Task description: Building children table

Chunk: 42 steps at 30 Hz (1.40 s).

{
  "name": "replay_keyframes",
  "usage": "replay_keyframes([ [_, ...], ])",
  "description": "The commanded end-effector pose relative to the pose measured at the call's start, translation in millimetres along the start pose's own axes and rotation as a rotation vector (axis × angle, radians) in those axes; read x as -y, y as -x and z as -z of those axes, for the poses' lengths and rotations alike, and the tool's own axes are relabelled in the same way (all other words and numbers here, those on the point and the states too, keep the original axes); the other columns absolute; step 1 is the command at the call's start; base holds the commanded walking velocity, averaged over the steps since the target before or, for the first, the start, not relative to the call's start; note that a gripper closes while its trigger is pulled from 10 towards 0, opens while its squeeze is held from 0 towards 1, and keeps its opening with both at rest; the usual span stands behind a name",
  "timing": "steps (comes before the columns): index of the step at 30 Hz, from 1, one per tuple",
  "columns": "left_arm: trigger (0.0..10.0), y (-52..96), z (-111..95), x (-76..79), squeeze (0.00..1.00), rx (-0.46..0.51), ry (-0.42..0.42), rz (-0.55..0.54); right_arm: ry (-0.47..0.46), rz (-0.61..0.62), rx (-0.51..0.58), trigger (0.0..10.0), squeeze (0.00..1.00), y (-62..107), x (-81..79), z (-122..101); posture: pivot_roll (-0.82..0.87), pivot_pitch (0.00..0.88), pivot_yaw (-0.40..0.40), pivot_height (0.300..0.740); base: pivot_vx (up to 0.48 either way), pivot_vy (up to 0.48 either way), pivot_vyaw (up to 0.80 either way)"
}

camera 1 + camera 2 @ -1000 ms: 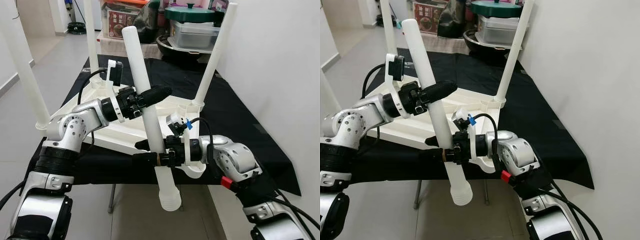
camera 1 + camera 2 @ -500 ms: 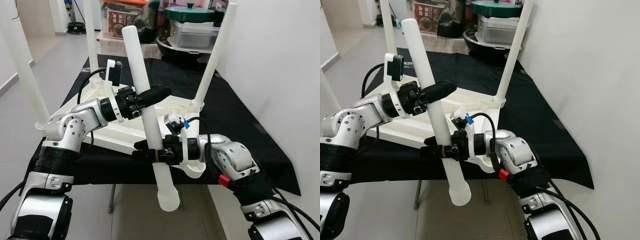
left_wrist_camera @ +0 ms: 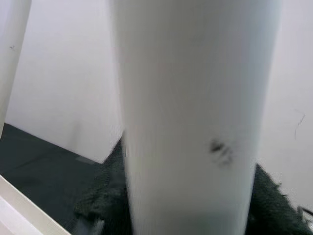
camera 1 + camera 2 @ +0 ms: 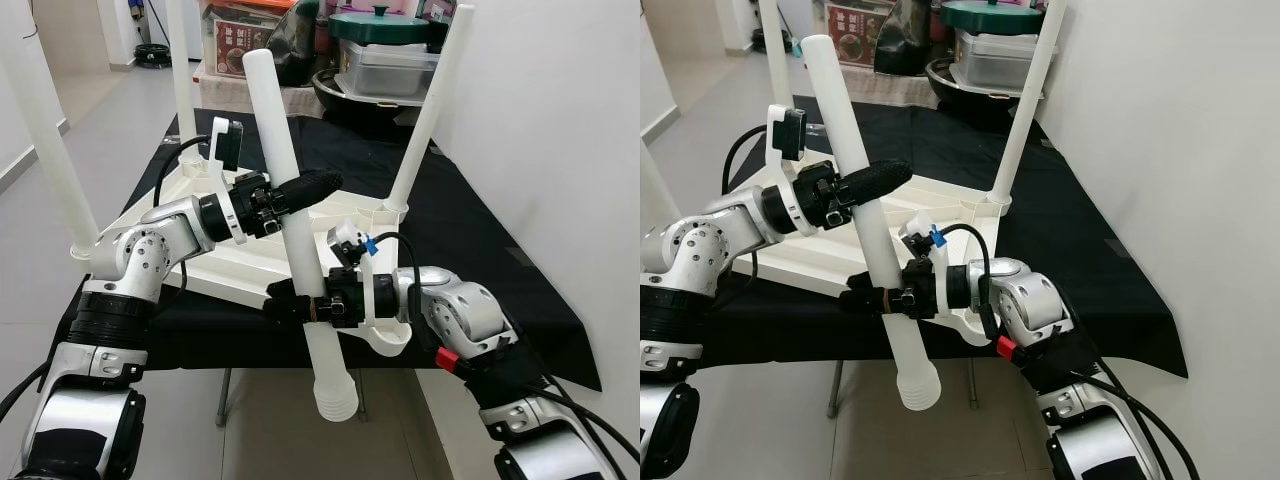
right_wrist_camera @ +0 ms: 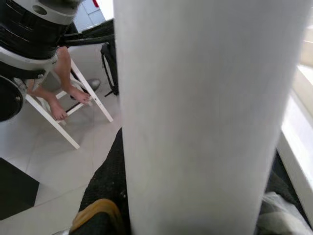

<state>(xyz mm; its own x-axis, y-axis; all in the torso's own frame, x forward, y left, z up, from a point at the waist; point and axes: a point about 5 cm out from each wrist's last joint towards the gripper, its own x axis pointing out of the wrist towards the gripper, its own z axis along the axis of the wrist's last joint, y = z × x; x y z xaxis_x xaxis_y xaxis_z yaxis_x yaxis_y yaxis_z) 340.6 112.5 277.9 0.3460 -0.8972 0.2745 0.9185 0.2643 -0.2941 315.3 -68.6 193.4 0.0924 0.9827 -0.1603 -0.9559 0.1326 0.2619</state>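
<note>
my left gripper (image 4: 300,189) clamps the loose leg (image 4: 290,220) high up and my right gripper (image 4: 290,297) clamps it lower, fingertips showing past its left side. its threaded end hangs past the edge of the upturned tabletop (image 4: 250,250). three legs (image 4: 432,110) stand fitted, tops cut off.

Black cloth (image 4: 480,250) covers the worktop; behind it a green-lidded pot (image 4: 380,25) sits on a grey tub (image 4: 395,68).
</note>
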Motion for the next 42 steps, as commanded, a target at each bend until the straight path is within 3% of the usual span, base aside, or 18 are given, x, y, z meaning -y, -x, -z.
replay_keyframes([
  [1, 10.0, -8.2, 1, 1.4, 1.0, -0.02, -0.016, -0.006, 0.031, -0.046, 0.008, 0.0, 0.0, -7.4, -4.9, -7, 0.07, 0.004, -0.095, 0.74, 0.0, 0.0, 0.0],
  [7, 10.0, -6.7, 4, 0.4, 1.0, -0.031, -0.033, -0.015, 0.031, -0.053, 0.01, 0.0, 0.0, -6.9, -5.4, -8, 0.07, 0.003, -0.094, 0.74, 0.0, 0.0, 0.0],
  [8, 10.0, -5.9, 3, -1.3, 0.6, -0.023, -0.033, -0.028, 0.031, -0.055, 0.011, 0.0, 0.0, -6.6, -5.5, -8, 0.07, 0.003, -0.094, 0.74, 0.0, 0.0, 0.0],
  [9, 10.0, -5.3, 2, -2.4, 0.6, -0.018, -0.032, -0.036, 0.03, -0.056, 0.011, 0.0, 0.0, -6.3, -5.6, -7, 0.07, 0.002, -0.095, 0.74, 0.0, 0.0, 0.0],
  [10, 10.0, -4.3, 2, -2.8, 0.0, -0.016, -0.032, -0.038, 0.031, -0.054, 0.012, 0.0, 0.0, -5.9, -5.5, -7, 0.07, 0.002, -0.095, 0.74, 0.0, 0.0, 0.0],
  [17, 10.0, -0.8, 2, -2.3, 0.0, -0.015, -0.03, -0.041, 0.028, -0.035, 0.018, 0.0, 0.0, -4.0, -2.9, -7, 0.07, 0.0, -0.094, 0.74, 0.0, 0.0, 0.0],
  [21, 10.0, 5.4, 0, 0.4, 0.0, -0.005, -0.038, -0.05, 0.021, 0.021, 0.057, 0.0, 0.0, 2.9, 4.6, -12, 0.08, 0.0, -0.095, 0.74, 0.0, 0.0, 0.0],
  [23, 10.0, 14.4, -5, 3.4, 0.0, 0.026, -0.039, -0.076, 0.017, 0.083, 0.113, 0.0, 0.0, 15.0, 13.9, -22, 0.08, 0.0, -0.096, 0.74, 0.0, 0.0, 0.0],
  [31, 10.0, 22.7, -10, 7.6, 0.0, 0.044, -0.026, -0.067, 0.027, 0.093, 0.121, 0.0, 0.0, 23.6, 16.1, -25, 0.08, 0.0, -0.095, 0.74, 0.0, 0.0, 0.0],
  [33, 10.0, 31.0, -8, 8.1, 0.0, 0.029, -0.059, -0.098, 0.032, 0.192, 0.181, 0.0, 0.0, 32.9, 26.9, -36, 0.08, 0.0, -0.095, 0.74, 0.0, 0.0, 0.0],
  [36, 10.0, 34.5, -8, 7.7, 0.0, 0.03, -0.073, -0.12, 0.026, 0.248, 0.212, 0.0, 0.0, 37.2, 32.6, -41, 0.08, 0.0, -0.096, 0.74, 0.0, 0.0, 0.0],
  [39, 10.0, 47.2, -8, 4.7, 0.0, 0.045, -0.124, -0.238, -0.014, 0.439, 0.34, 0.0, 0.0, 51.7, 49.7, -56, 0.08, 0.0, -0.099, 0.74, 0.0, 0.0, 0.0],
  [42, 10.0, 50.5, -8, 3.9, 0.0, 0.047, -0.141, -0.276, -0.026, 0.48, 0.367, 0.0, 0.0, 54.7, 53.1, -59, 0.08, 0.0, -0.1, 0.74, 0.0, 0.0, 0.0],
])
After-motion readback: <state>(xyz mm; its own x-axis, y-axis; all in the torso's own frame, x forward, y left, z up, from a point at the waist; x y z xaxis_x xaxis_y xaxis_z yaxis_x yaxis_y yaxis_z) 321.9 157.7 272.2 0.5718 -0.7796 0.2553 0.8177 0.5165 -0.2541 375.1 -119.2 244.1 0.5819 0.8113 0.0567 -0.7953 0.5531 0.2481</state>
